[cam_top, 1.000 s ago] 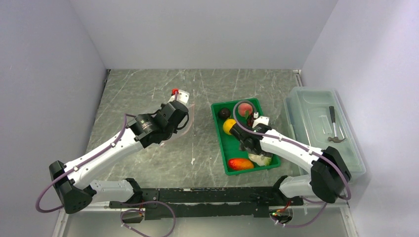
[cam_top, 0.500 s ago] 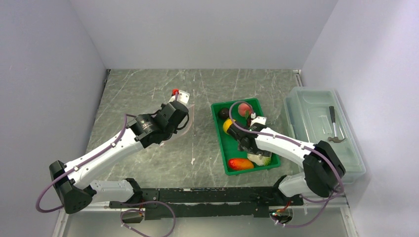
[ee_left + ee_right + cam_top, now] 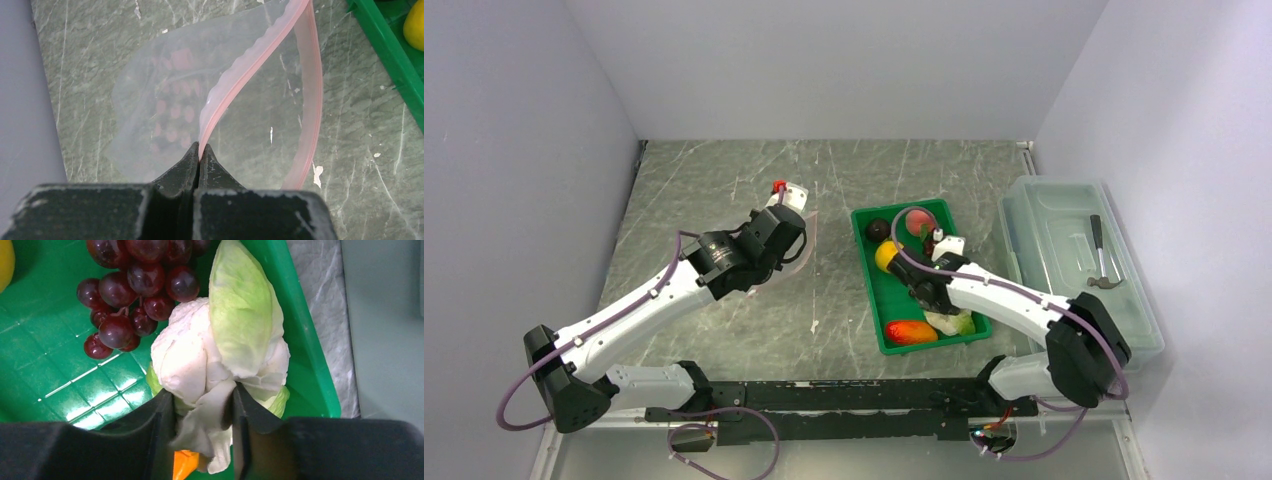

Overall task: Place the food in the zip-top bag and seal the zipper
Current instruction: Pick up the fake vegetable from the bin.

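- The left arm reaches diagonally from its base at the near left corner toward the middle of the table.
- The left gripper is pinched fully together on the zipper, the pink strip at the bag's mouth.
- The bag spreads out beyond the fingers over the table, just left of the tray. Its mouth gapes, with the far lip curving away to the right.
- The right arm folds back from its base and leans left over the green tray, with the wrist pointing down into the near end.
- The right gripper is partly closed. Its fingers press on both sides of the white base of the lettuce.
- The grapes lie touching the lettuce on its left.
- The lemon, the red-orange fruit and the small dark fruit also sit in the tray.
- The table is grey-green and marbled, with pale plain walls on three sides.
- A clear lidded box at the right holds a hammer.
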